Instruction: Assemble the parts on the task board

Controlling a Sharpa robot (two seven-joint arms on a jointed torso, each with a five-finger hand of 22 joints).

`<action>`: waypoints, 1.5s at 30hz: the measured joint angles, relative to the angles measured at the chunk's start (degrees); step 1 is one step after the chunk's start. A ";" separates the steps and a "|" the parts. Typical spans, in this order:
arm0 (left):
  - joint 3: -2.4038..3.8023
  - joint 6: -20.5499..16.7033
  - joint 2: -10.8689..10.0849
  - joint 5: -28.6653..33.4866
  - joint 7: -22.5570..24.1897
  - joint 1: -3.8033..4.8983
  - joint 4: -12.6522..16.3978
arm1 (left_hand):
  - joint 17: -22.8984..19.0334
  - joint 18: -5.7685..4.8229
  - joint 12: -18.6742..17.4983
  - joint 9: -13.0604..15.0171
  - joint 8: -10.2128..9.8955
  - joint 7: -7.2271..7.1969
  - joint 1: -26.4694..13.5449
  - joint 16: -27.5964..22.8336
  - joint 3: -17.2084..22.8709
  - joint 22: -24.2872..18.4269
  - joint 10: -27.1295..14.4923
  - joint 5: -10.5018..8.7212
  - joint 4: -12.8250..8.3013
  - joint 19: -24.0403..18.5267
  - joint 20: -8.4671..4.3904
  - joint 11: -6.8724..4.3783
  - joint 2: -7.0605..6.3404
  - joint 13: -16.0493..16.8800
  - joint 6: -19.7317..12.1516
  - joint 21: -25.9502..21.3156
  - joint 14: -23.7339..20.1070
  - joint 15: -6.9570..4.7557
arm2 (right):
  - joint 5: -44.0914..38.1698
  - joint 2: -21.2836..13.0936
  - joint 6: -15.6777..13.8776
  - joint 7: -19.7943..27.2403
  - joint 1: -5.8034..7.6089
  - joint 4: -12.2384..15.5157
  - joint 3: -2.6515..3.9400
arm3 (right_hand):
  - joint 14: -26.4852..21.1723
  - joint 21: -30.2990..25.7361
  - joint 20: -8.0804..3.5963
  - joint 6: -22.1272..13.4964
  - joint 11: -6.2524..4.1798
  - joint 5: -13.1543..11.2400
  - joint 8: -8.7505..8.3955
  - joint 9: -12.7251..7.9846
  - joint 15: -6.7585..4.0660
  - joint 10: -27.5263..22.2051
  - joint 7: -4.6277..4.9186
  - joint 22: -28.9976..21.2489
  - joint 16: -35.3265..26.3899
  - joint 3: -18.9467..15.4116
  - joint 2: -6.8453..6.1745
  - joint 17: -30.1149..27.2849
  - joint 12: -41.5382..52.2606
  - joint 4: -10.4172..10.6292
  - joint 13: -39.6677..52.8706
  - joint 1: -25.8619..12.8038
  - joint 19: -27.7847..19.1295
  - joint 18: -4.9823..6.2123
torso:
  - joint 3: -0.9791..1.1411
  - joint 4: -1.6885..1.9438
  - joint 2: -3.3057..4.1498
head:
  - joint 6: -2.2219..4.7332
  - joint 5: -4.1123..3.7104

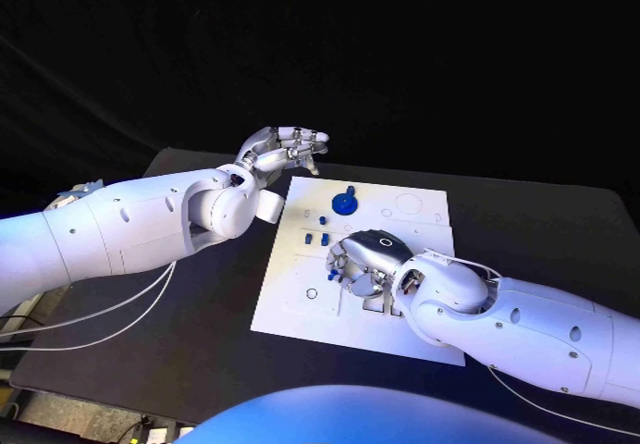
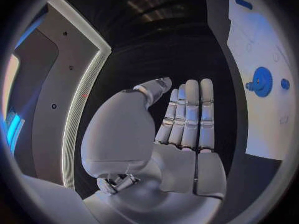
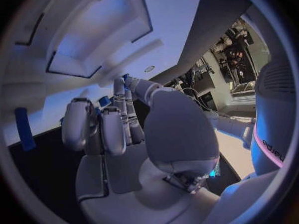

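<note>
The task board, a white plate, lay in the middle of the black worktop and serves here as the landmark; its near edge faced the robot. Over the board's near half the right robot hand hovered above the plate; in the right wrist view its fingers were curled together with small blue parts showing at their tips; whether one was actually pinched or merely touched could not be told. A loose blue strip lay apart from those fingers in the same view. Just beyond that hand, toward the board's middle, two small blue pieces stood close together; farther again, near the board's far edge, sat the blue gear, with a small blue button just beside it.

Past the board's far left corner the left robot hand hung above the worktop, clear of the plate; its fingers lay straight and side by side, holding nothing.

Judgement: the step in hand appeared to be the seating of a small part in a recess on the board's near half, done by the right hand alone; the assembly looked well short of finished, several pieces lying unplaced. The next move would call for steady downward pressure, then a clean lift clear of the neighbouring pieces; a skewed part could jam.
</note>
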 measured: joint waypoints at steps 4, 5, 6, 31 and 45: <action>0.00 0.00 0.02 0.00 -0.04 0.00 -0.02 | 0.00 0.00 0.00 0.00 0.00 0.00 0.00 0.00 0.00 0.00 0.00 0.00 0.00 0.00 0.00 0.00 0.00 0.00 0.00 0.00 0.00 0.00 | -0.23 0.25 0.28 -0.05 0.00 -0.19 -0.01 | 0.00 -0.26 0.00 -0.01 0.00 0.00 -0.08 0.06 0.00 0.00 -0.01 0.00 0.00 0.00 -0.05 -0.15 -0.22 0.00 0.00 -0.53 0.00 0.00 | 0.00 -0.01 -0.01 | -0.02 0.01; 0.00 0.00 0.02 0.00 -0.05 0.00 -0.02 | 0.00 0.00 0.00 0.00 0.00 0.00 0.00 0.00 0.00 0.00 0.00 0.00 0.00 0.00 0.00 0.00 0.00 0.00 0.00 0.00 0.00 0.00 | -0.26 0.33 0.35 -0.05 0.00 -0.24 -0.02 | 0.00 -0.44 0.00 -0.01 0.00 0.00 -0.09 0.07 0.00 0.00 -0.01 0.00 0.00 0.00 -0.05 -0.15 -0.22 0.00 0.00 -0.53 0.00 0.00 | 0.00 -0.02 -0.01 | -0.02 -0.01; 0.00 0.00 0.04 0.00 -0.06 0.00 -0.02 | 0.00 0.00 0.00 0.00 0.00 0.00 0.00 0.00 0.00 0.00 0.00 0.00 0.00 0.00 0.00 0.00 0.00 0.00 0.00 0.00 0.00 0.00 | -0.29 0.44 0.41 -0.05 -0.01 -0.30 -0.03 | 0.00 -0.67 0.00 -0.09 0.00 0.00 -0.09 0.14 0.00 0.00 0.05 -0.01 0.00 -0.19 -0.35 -0.15 -0.44 0.19 0.00 -0.97 0.00 0.00 | 0.00 -0.02 -0.01 | -0.02 -0.02; 0.00 0.00 0.18 0.00 -0.38 0.00 -0.13 | -0.05 0.00 0.00 -0.01 0.00 0.00 0.00 0.00 0.00 -0.06 0.01 0.00 0.00 0.00 0.00 0.00 0.00 0.05 0.00 0.00 -0.20 0.20 | -0.46 -1.36 -0.72 0.55 -0.21 0.47 -0.33 | 0.11 -4.61 1.75 -11.05 2.36 -0.13 -6.37 -2.31 1.56 -7.31 2.25 -0.02 -0.67 -2.39 -2.91 -1.96 -4.05 1.01 -1.67 -4.08 -1.75 0.01 | 0.03 -0.04 -0.04 | 0.32 -0.03; -0.02 0.00 -0.31 0.00 -0.47 0.00 -0.17 | -0.05 0.00 0.00 -0.02 0.00 0.00 0.00 0.00 0.00 -0.06 0.01 0.00 0.00 0.00 0.00 0.00 0.00 0.05 0.00 0.00 -0.20 0.20 | 1.58 -13.25 -2.59 0.05 4.37 7.69 1.00 | 0.11 -5.95 1.90 -9.08 2.74 0.14 -5.42 -1.85 1.56 -8.32 2.31 -0.04 -0.99 -4.36 -3.62 -2.79 -2.88 1.55 -1.47 -4.19 -2.42 0.01 | 0.04 -0.33 -0.16 | 1.25 -1.12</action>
